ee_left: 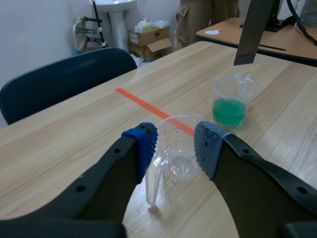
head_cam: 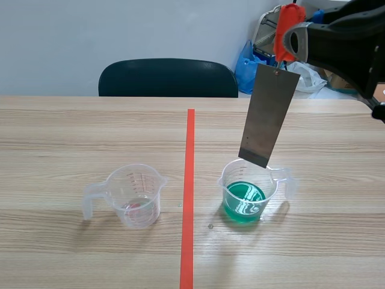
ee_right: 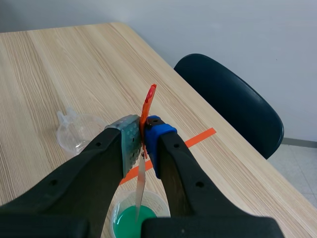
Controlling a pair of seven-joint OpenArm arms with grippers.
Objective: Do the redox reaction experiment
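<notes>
Currently, the right hand (ee_right: 141, 144) is clamped on the metal plate (head_cam: 267, 117), which hangs just above the beaker of green liquid (head_cam: 245, 201). The left hand (ee_left: 174, 144) is moving and closing, with the empty measuring cup (head_cam: 135, 195) ahead of it.

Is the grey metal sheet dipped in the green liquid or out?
Out. The grey metal sheet hangs above the rim of the clear plastic cup holding green liquid; the left wrist view shows a gap.

Wood-grain table (head_cam: 72, 132), orange-red tape line (head_cam: 189, 198) down its middle. Two clear handled cups stand on it. The near-empty cup (ee_left: 178, 166) is just ahead of and below the left gripper (ee_left: 176, 143). The green-liquid cup (head_cam: 246, 195) is directly under the right gripper (ee_right: 143, 144).
</notes>
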